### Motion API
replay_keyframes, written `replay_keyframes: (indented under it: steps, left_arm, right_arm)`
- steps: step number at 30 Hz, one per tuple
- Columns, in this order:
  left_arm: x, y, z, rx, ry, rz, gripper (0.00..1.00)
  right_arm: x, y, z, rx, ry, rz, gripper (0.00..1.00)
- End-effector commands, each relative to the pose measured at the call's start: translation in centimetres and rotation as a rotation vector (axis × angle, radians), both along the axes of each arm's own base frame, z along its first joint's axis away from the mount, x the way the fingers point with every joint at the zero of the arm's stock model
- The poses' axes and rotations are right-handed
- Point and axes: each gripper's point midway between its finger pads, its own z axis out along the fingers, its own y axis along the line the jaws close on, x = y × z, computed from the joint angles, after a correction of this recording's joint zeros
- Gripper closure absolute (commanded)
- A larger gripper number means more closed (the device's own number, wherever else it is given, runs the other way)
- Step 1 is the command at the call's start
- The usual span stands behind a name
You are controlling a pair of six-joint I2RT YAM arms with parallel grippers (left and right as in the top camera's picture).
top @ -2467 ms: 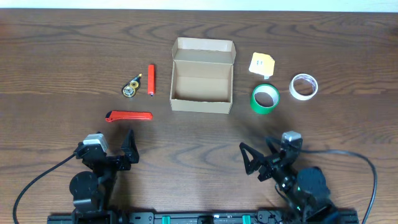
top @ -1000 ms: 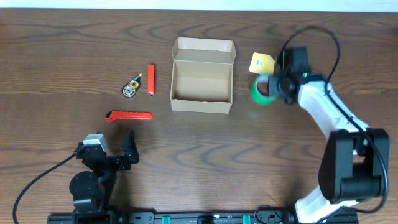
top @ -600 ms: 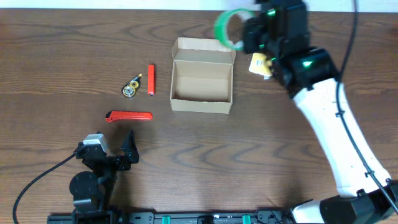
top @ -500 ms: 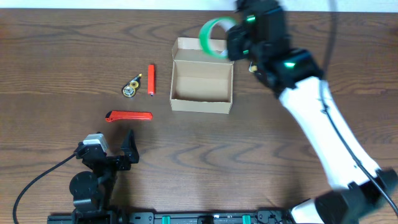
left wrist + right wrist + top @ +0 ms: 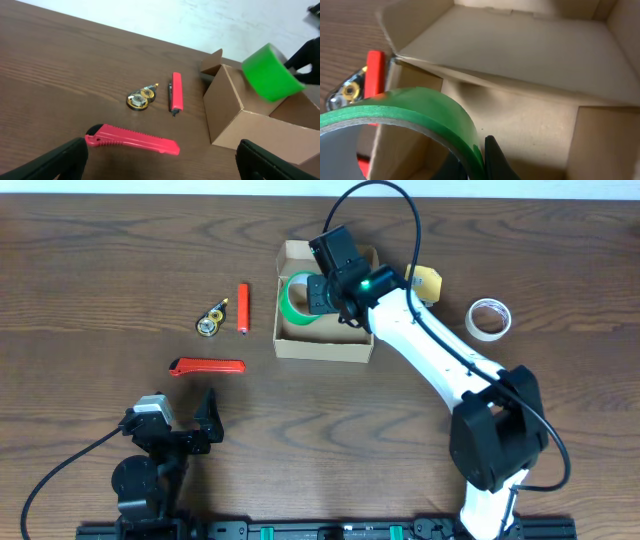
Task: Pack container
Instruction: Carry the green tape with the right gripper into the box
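Main risk: the green tape roll hangs over the left end of the box, and in the right wrist view its lower edge overlaps the side wall there. If the right gripper lets go here, I judge the roll can land on this wall, tip and fall outside, towards the red pen that lies beyond the roll on the side away from the gripper. The roll is also tilted, so it may lean on the wall and not lie flat. Pushing down w/o moving more over the floor could bend the cardboard.

Right gripper: clenched on the band of the roll, jaws approx. one band thickness apart; one finger sits against the outer face. If it touches the box I can't tell. The box stands open directly under the gripper, flap lid raised on its far side.

Left gripper is spread wide, holds nothing, and is well apart from the box.
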Motion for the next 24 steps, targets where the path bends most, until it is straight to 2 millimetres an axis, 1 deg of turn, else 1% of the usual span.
replay_keyframes:
  steps: [1,4,13,14,15,16,19,22,24]
  left_arm:
    - [0.0,0.3,-1.3,0.001,0.026,0.017,0.05]
    - [0.0,0.3,-1.3,0.000,0.026,0.017,0.05]
    - [0.0,0.3,-1.3,0.000,0.026,0.017,0.05]
    - [0.0,0.3,-1.2,0.000,0.025,0.017,0.05]
    - [0.0,0.3,-1.3,0.000,0.026,0.017,0.05]
    - [0.0,0.3,-1.3,0.001,0.026,0.017,0.05]
    - [0.0,0.3,-1.3,0.000,0.026,0.017,0.05]
    - [0.0,0.3,-1.3,0.000,0.026,0.017,0.05]
    - [0.0,0.3,-1.3,0.001,0.026,0.017,0.04]
  right_arm:
    - [0.2,0.0,-1.9,-0.010,0.029,-0.073,0.99]
    - [0.4,-0.4,-2.6,-0.025,0.034,-0.100,0.99]
    - [1.1,-0.8,-2.6,-0.038,0.005,-0.137,0.99]
    - [1.2,-0.7,-2.5,-0.033,-0.001,-0.137,0.92]
    - [1.4,-0.6,-2.4,-0.027,-0.009,-0.137,0.80]
    - [1.5,-0.3,-2.2,-0.016,-0.017,-0.134,0.70]
    - [1.6,0.5,-2.0,0.025,-0.015,-0.112,0.51]
    - [1.2,1.4,-2.0,0.064,0.008,-0.082,0.44]
    - [0.9,1.7,-1.4,0.087,0.024,-0.066,0.41]
